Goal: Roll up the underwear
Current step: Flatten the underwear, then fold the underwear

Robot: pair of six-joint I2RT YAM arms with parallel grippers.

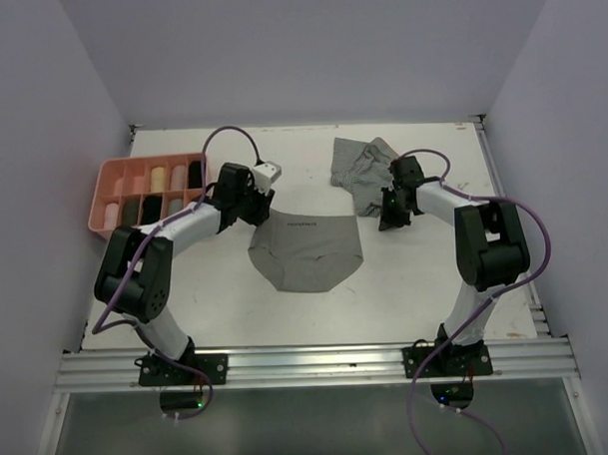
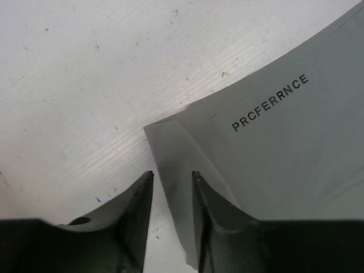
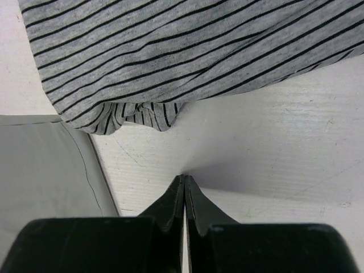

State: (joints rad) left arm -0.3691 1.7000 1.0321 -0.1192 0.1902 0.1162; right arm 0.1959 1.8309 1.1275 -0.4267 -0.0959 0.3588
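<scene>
Plain grey underwear (image 1: 307, 252): lies spread flat in the middle of the bench (image 1: 436, 283), with the waistband toward the far edge and the narrow part toward the near edge. Laid out smooth like this, it looks ready for rolling.
Waistband print (image 2: 270, 102): dark lettering faces up near the left waistband corner, so this side of the band is on top.
Left fingers (image 1: 259, 211) (image 2: 147, 187): parted only a little, low over the left waistband corner. The cloth's side edge runs into the gap between them. The fabric there looks flat, not pinched or lifted. This placement suits taking the corner to tidy it or to start a fold.
Right fingers (image 1: 388, 221) (image 3: 184, 182): closed tip to tip with nothing between them. They are on bare bench just beside the right waistband corner, probably about to open and grip that corner.
Striped underwear (image 1: 360, 164) (image 3: 170, 51): crumpled toward the far edge, right of centre, with its lower hem just beside the grey piece's right corner. I cannot tell whether the two touch. It seems to be waiting its turn.
Pink tray (image 1: 105, 190): sits near the far-left corner, well apart from the work. Its compartments hold small bundles, so it is likely the place for finished rolls.
Progress: the rolling of the grey piece has not yet begun.
</scene>
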